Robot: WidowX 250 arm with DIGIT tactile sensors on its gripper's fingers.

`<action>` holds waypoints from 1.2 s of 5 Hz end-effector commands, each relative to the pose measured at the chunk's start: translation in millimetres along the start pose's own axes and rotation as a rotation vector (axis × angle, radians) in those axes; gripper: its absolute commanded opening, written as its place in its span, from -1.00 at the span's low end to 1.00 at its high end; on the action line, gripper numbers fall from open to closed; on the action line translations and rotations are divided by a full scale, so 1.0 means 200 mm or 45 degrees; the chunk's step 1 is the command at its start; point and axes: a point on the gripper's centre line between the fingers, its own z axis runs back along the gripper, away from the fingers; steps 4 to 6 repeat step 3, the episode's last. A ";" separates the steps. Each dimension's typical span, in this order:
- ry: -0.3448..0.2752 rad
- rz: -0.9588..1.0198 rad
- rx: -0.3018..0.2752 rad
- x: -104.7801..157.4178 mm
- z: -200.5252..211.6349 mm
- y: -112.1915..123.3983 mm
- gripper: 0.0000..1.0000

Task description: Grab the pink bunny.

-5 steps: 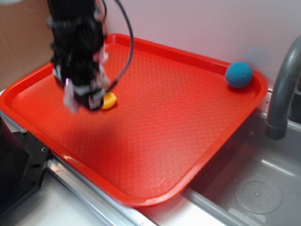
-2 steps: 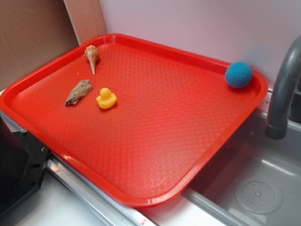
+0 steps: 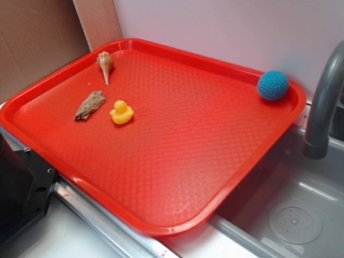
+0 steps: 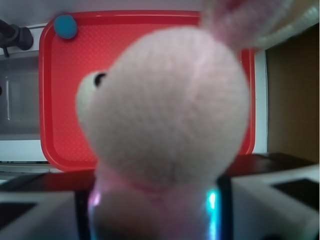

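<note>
You have the pink bunny (image 4: 165, 110) pinched at its body in your gripper (image 4: 155, 210), raised well above the red tray (image 4: 46, 90), so keep the jaws squeezed and avoid jerking

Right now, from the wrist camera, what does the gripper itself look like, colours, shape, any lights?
Only the lower edge of the wrist view shows the gripper. Its fingers look like pale grey, blocky pieces with dark flat panels, black parts behind them. Thin strips of light glow along the inner edges, cyan-green on one side, purple on the other. No cables or markings are visible. The exterior view does not show the arm at all.
</note>
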 end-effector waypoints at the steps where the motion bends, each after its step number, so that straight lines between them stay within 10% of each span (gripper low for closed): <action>1: -0.038 -0.019 0.031 -0.01 0.00 0.00 -1.00; 6: -0.043 -0.014 0.011 -0.02 -0.01 0.00 -1.00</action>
